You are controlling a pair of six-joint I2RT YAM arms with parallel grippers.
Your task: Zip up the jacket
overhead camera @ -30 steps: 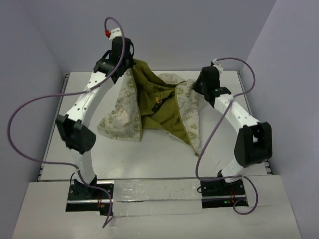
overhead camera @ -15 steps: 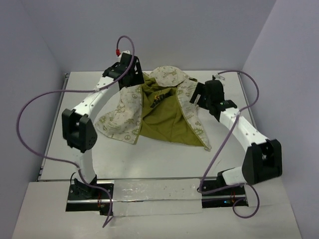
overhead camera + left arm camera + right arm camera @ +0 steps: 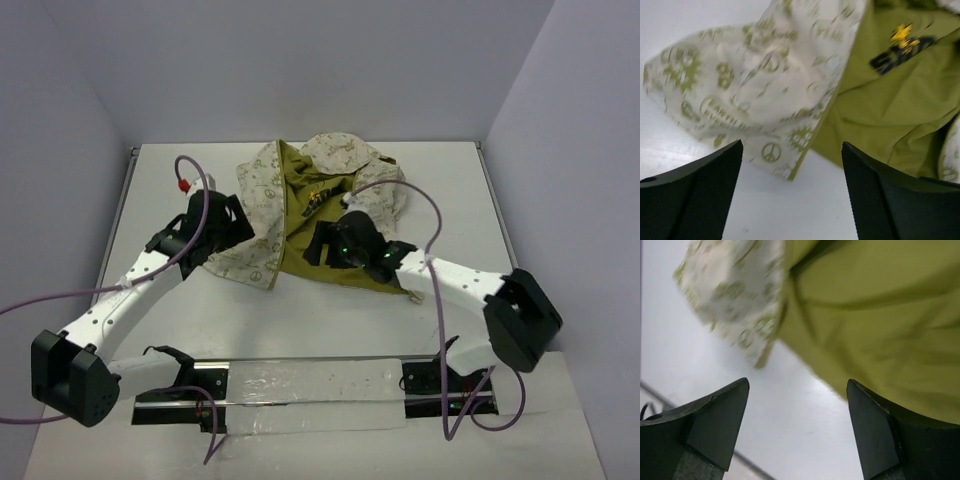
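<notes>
There is one jacket [image 3: 320, 215], and it lies open on the white bench [image 3: 450, 190] in the upper middle of the top view. Its olive-green lining faces up and the cream printed panels are folded out on both sides. There are two arms, each with one end effector of two black fingers, and two purple cables [image 3: 60, 300].

The left end effector [image 3: 232, 235] is at the left border of the jacket, well above the cream panel. In its wrist view the two fingers [image 3: 695, 200] stand well apart with nothing between them. The cream panel [image 3: 765, 85] fills the upper left of that frame, well beyond the fingertips.

The right end effector [image 3: 318, 245] is over the green lining in the middle of the jacket and hides a part of it. In its wrist view this end effector [image 3: 797, 384] is also spread wide and holds nothing. The lining [image 3: 880, 315] fills the upper right, and a cream corner is in the upper left.

Both wrist views are blurred, and the jacket is cut off at their edges. A dark label with a yellow mark [image 3: 900, 47] is on the lining, but its print is not readable. I cannot make out the zipper teeth or the slider in any view.
</notes>
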